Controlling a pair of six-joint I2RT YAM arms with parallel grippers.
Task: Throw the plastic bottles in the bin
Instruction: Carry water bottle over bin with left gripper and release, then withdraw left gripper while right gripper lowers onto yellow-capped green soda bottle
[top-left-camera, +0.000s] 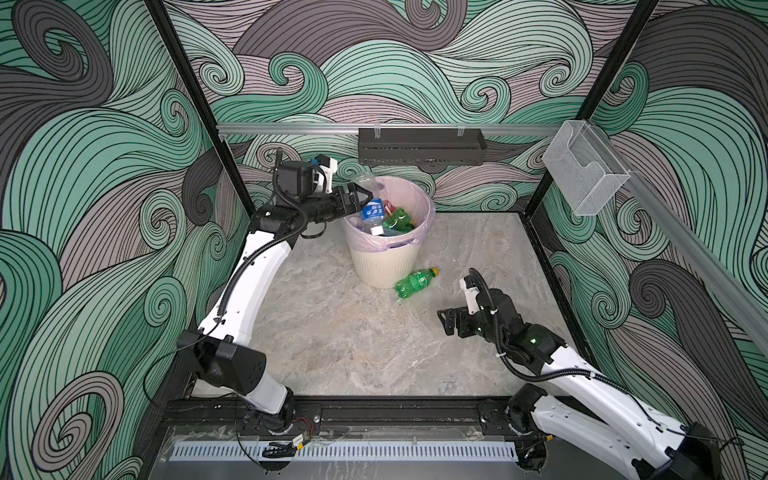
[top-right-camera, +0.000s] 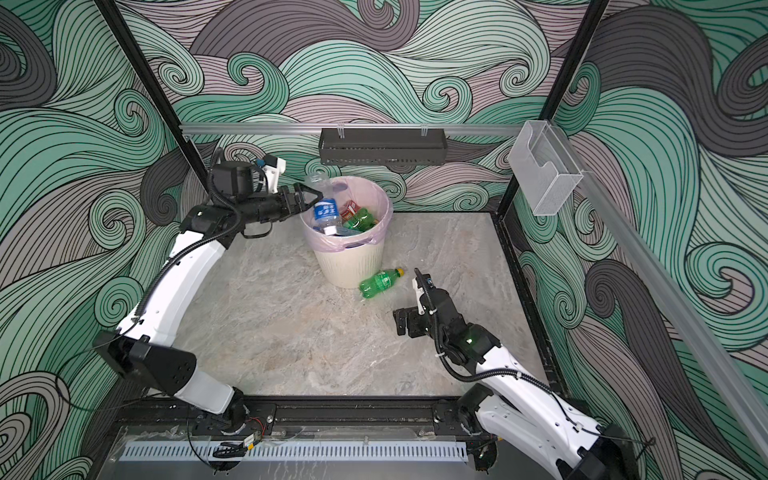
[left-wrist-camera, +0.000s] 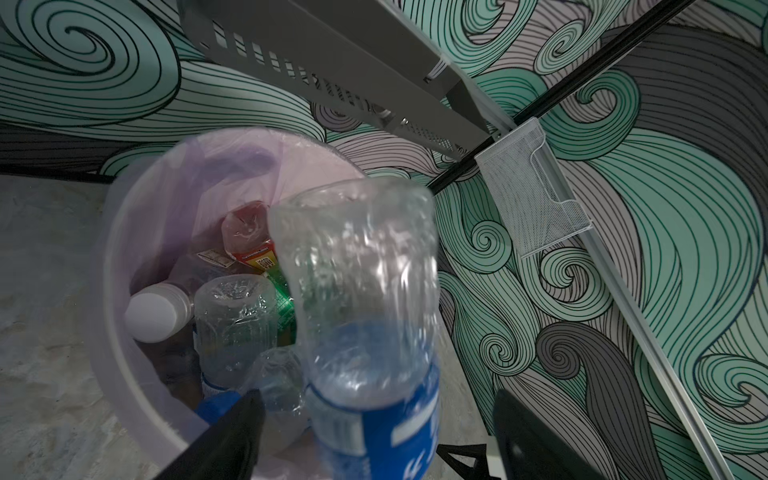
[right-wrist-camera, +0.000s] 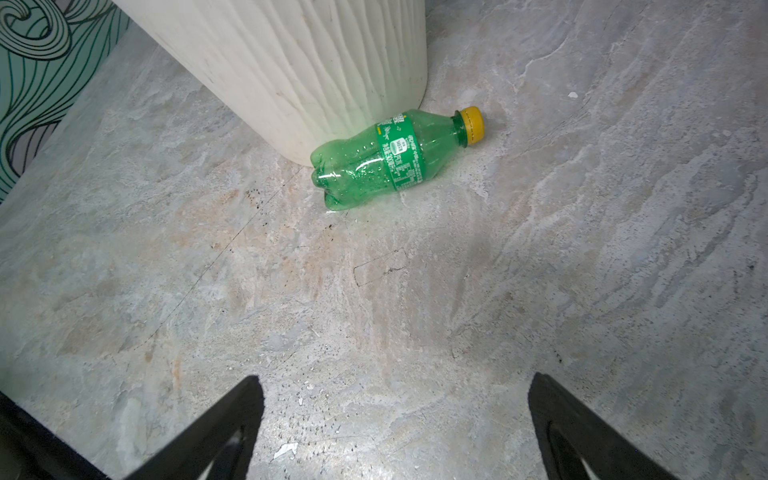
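Observation:
The cream ribbed bin (top-left-camera: 382, 266) (top-right-camera: 349, 266) with a pink liner stands at the back middle and holds several plastic bottles, among them a green one (top-left-camera: 399, 220) and a red-labelled one (left-wrist-camera: 249, 237). My left gripper (top-left-camera: 359, 197) (top-right-camera: 309, 196) (left-wrist-camera: 382, 432) is over the bin's left rim (left-wrist-camera: 112, 291), open. A clear blue-labelled bottle (top-left-camera: 372, 210) (top-right-camera: 325, 210) (left-wrist-camera: 365, 291) hangs cap-down between the jaws, with a gap on each side. A green yellow-capped bottle (top-left-camera: 415, 282) (top-right-camera: 380, 282) (right-wrist-camera: 386, 156) lies on the floor against the bin's base (right-wrist-camera: 291, 62). My right gripper (top-left-camera: 446, 322) (top-right-camera: 400, 321) (right-wrist-camera: 395, 399) is open and empty, short of it.
A black perforated tray (top-left-camera: 422, 145) (left-wrist-camera: 332, 70) hangs on the back rail above the bin. A silver metal mesh box (top-left-camera: 584, 170) (left-wrist-camera: 532, 199) is mounted at the right corner post. Patterned walls close in the marbled floor (top-left-camera: 353, 340) on three sides.

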